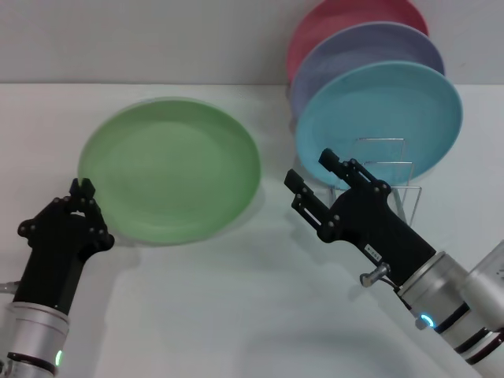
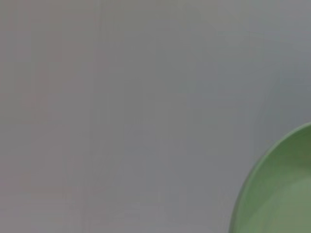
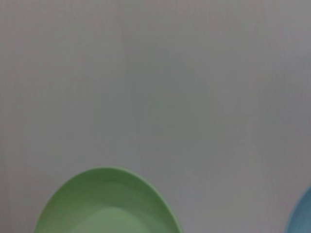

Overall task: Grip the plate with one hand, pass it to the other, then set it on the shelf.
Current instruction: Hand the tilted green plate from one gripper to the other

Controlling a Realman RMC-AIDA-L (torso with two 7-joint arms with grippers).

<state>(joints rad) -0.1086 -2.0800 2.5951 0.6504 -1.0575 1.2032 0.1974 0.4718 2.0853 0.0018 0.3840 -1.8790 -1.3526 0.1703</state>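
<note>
Jaws on the right gripper (image 1: 309, 181) stand apart, the two fingers spread with nothing between them. On the left gripper (image 1: 82, 189) the jaws are closed; the tips sit at the near-left rim of the plate (image 1: 170, 168), and I cannot confirm a hold. I see the plate against the white of the table (image 1: 236, 315), left of centre, its green rim also showing in the left wrist view (image 2: 277, 194) and the right wrist view (image 3: 107, 204). I note the right gripper hovering between the plate and the rack (image 1: 390, 181), apart from both. Upright in the rack I count a turquoise plate (image 1: 386, 118), a lavender plate (image 1: 370, 47) behind it and a red plate (image 1: 339, 20) rearmost.
</note>
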